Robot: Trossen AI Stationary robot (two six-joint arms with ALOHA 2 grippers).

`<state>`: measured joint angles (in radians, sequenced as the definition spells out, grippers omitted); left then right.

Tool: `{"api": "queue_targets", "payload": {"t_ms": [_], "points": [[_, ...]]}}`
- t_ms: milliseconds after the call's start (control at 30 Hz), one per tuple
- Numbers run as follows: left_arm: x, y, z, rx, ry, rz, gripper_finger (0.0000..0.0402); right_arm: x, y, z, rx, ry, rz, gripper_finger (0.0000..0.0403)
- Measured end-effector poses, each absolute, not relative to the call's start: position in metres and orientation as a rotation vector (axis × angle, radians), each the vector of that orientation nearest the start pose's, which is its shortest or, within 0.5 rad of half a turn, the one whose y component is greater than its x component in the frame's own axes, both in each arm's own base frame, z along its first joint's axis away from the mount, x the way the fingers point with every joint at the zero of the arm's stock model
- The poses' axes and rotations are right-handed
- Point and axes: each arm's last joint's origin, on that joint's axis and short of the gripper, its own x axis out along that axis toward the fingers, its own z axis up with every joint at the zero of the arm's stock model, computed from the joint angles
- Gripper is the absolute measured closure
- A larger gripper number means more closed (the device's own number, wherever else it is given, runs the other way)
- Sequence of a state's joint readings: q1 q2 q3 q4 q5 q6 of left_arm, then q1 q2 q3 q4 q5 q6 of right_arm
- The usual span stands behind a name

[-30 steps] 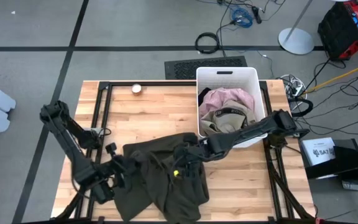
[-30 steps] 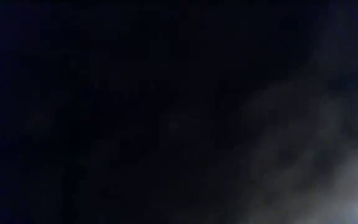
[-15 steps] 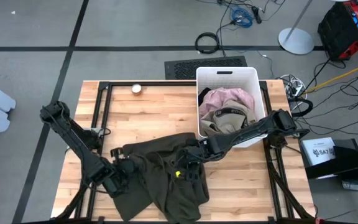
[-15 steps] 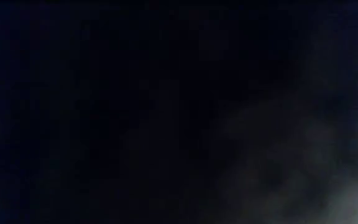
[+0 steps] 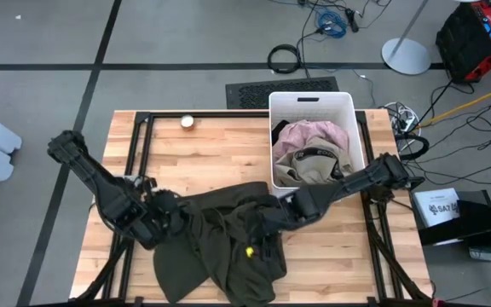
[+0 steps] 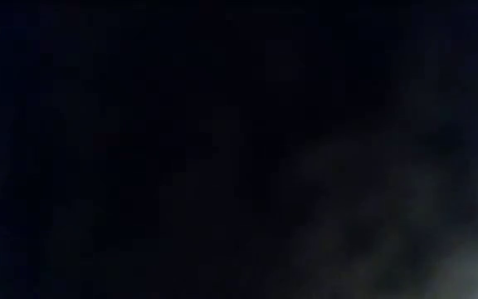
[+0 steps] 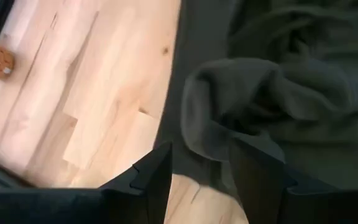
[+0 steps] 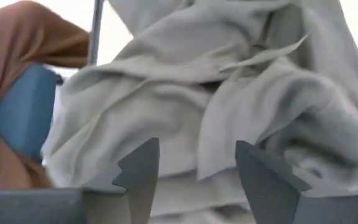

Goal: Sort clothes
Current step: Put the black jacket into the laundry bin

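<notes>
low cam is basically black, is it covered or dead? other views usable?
Low view: almost all dark, only a faint grey haze in one corner; cause unclear. High view: evenly lit, sharp; olive garment and bin clear. Left wrist view: garment soft, own fingers sharper. Right wrist view: bright, cloth looks washed out.
</notes>
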<state>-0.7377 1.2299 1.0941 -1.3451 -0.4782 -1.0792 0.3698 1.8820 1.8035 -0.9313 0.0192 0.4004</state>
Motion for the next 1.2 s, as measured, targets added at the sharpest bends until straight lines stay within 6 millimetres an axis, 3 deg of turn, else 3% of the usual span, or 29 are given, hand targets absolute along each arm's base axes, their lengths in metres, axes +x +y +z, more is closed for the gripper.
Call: {"api": "queue_targets", "payload": {"t_ms": [167, 333, 500, 700, 900, 1067, 1200], "points": [[0.133, -0.091, 0.271, -0.214, 1.003, 0.473, 0.0235, 0.357, 0.173, 0.317, 0.144, 1.072, 0.097, 0.0196], [0.123, -0.08, 0.233, -0.449, 0.967, 0.395, 0.0234, 0.334, 0.206, 0.315, 0.109, 1.091, 0.068, 0.0202], [0.121, -0.076, 0.199, -0.377, 1.006, 0.382, 0.0234, 0.321, 0.226, 0.316, 0.099, 1.054, 0.026, 0.0203], [0.123, -0.07, 0.173, -0.242, 1.094, 0.458, 0.0234, 0.319, 0.232, 0.316, 0.141, 1.04, 0.016, 0.0203], [0.13, -0.064, 0.132, -0.276, 1.189, 0.456, 0.0234, 0.322, 0.232, 0.318, 0.163, 1.017, 0.031, 0.0204], [0.142, -0.063, 0.115, -0.283, 1.178, 0.42, 0.0237, 0.324, 0.23, 0.318, 0.17, 1.012, 0.028, 0.0204], [0.144, -0.063, 0.115, -0.269, 1.206, 0.413, 0.0297, 0.323, 0.231, 0.318, 0.175, 1.015, 0.031, 0.0204]]}}
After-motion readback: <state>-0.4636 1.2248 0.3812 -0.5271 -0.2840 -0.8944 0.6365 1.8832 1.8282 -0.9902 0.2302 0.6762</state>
